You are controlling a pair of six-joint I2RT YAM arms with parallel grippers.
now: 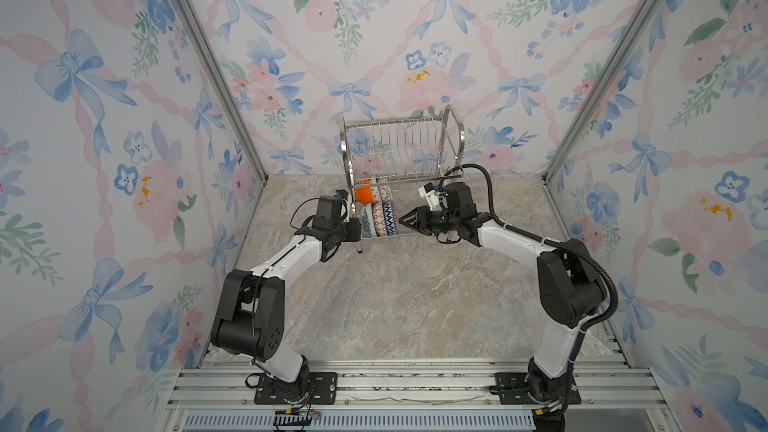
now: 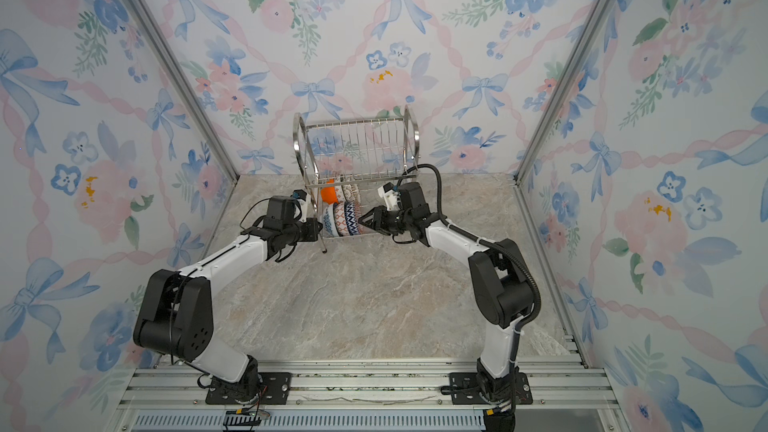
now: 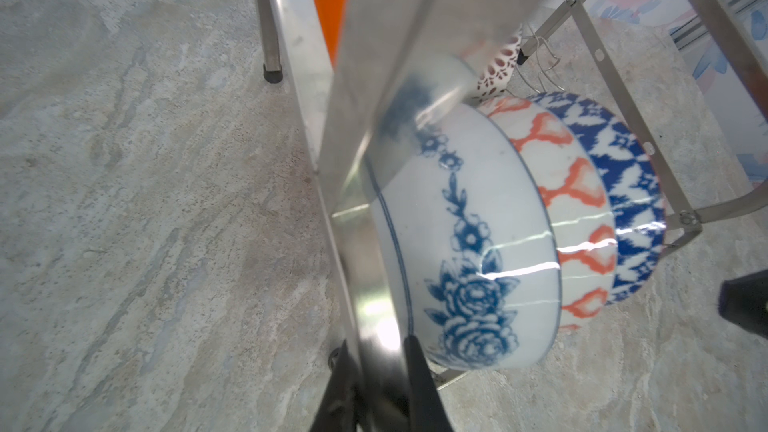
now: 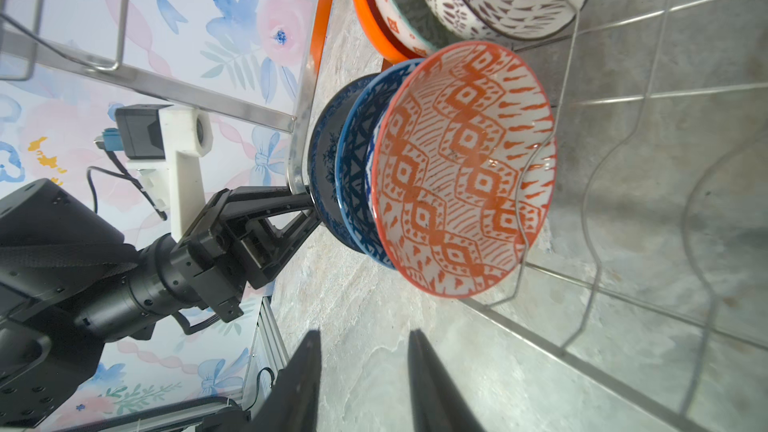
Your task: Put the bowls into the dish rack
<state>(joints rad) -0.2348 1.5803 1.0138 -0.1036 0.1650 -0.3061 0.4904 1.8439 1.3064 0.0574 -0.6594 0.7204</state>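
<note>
Left wrist view shows the left claw (image 3: 377, 352) clamped on the side frame of the dish rack (image 3: 316, 76), apparently steadying it. All six bowls (image 1: 378, 220) stand on edge in its lower tier and none lies on the surface (image 1: 395, 292), so loading looks finished. The right claw (image 4: 363, 340) is parted and empty, near the outermost bowl.

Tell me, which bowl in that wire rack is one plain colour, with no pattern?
The glossy orange bowl, leftmost in the back row of the dish rack in both top views; the other five are all patterned.
</note>
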